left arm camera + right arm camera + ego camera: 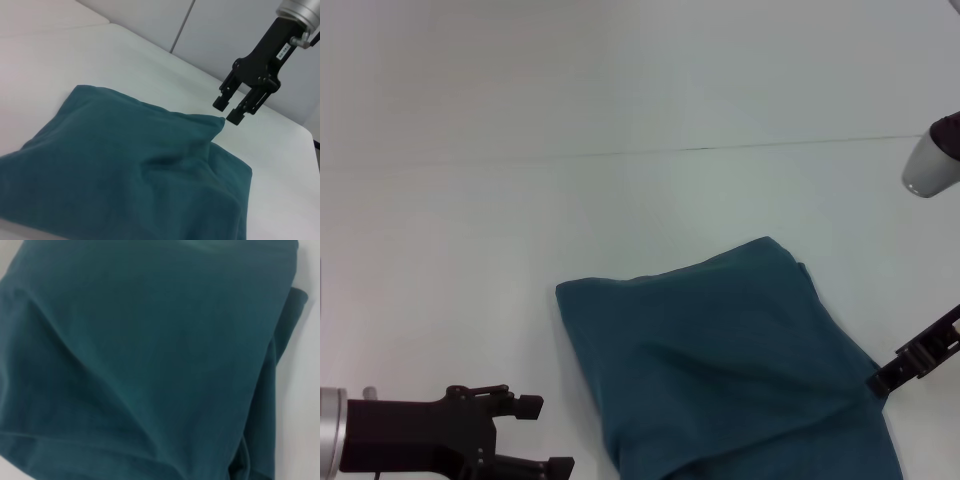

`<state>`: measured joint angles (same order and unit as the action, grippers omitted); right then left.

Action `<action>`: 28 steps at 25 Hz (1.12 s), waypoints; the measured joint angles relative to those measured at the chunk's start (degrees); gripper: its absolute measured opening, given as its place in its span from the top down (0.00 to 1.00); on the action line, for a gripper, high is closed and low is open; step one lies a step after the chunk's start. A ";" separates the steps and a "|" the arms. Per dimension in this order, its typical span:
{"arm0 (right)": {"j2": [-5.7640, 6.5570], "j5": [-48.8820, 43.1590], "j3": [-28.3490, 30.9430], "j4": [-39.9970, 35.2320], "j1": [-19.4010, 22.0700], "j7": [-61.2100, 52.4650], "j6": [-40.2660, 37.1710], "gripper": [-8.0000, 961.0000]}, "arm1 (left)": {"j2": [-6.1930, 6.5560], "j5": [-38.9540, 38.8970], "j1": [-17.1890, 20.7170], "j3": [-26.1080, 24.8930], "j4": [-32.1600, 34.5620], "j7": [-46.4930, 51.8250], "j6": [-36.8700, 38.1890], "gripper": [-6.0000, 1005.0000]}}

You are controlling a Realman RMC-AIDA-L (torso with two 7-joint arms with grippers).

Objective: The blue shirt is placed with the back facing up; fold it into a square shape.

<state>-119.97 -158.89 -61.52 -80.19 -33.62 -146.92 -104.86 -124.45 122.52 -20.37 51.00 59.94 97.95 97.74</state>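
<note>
The blue shirt (720, 370) lies folded into a thick, roughly four-sided pad at the near right of the white table, plain side up, with soft creases. In the left wrist view the blue shirt (125, 165) rises to a small peak at one corner. My right gripper (228, 110) hangs right at that peak, its fingers apart with table showing between them; the cloth tip touches one fingertip (234, 118). In the head view the right gripper (878, 383) sits at the shirt's right edge. My left gripper (545, 436) stands open near the front left, clear of the shirt. The right wrist view shows mostly blue shirt (150, 360).
The white table (520, 250) has a thin seam (720, 148) running across its far part. A grey-white joint of the right arm (930, 165) hangs at the right edge above the table.
</note>
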 joint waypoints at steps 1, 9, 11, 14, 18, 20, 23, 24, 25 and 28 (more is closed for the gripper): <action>-0.01 0.06 -0.26 1.58 -0.22 -0.06 1.22 0.37 | 0.02 0.01 -0.01 0.00 0.00 0.05 -0.15 0.06; -0.09 0.82 -1.61 6.19 -0.79 -0.14 5.26 0.37 | 0.09 0.06 -0.31 -0.03 0.00 0.10 -0.83 0.06; -0.08 1.83 -1.57 7.24 -0.93 0.10 5.88 0.38 | 0.09 0.07 -0.36 -0.03 0.00 0.11 -1.09 0.06; 0.11 3.09 -1.59 8.42 -0.99 0.49 6.00 0.43 | 0.09 0.17 -0.40 -0.03 0.00 0.12 -1.39 0.06; 0.15 3.20 -1.78 9.02 -1.12 0.95 5.83 0.55 | 0.09 0.18 -0.45 -0.03 0.00 0.14 -1.63 0.06; 0.18 3.20 -1.87 9.19 -1.18 0.98 5.55 0.65 | 0.09 0.17 -0.48 -0.03 0.00 0.14 -1.75 0.06; 0.28 3.15 -1.96 9.22 -1.18 0.95 5.54 0.73 | 0.09 0.16 -0.53 -0.03 0.00 0.14 -2.12 0.07; 0.33 3.13 -1.98 9.23 -1.18 0.94 5.54 0.76 | 0.09 0.15 -0.53 -0.03 -0.02 0.14 -2.21 0.07; 0.35 3.13 -2.01 9.23 -1.18 0.92 5.51 0.78 | 0.09 0.15 -0.53 -0.03 -0.02 0.14 -2.21 0.07; 0.37 3.14 -1.82 9.24 -1.18 0.92 5.28 0.84 | 0.09 0.13 -0.65 -0.03 -0.67 0.03 -2.39 0.07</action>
<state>-119.60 -155.75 -63.35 -70.94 -34.81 -146.00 -99.57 -124.36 122.65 -21.03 50.97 59.26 97.98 95.35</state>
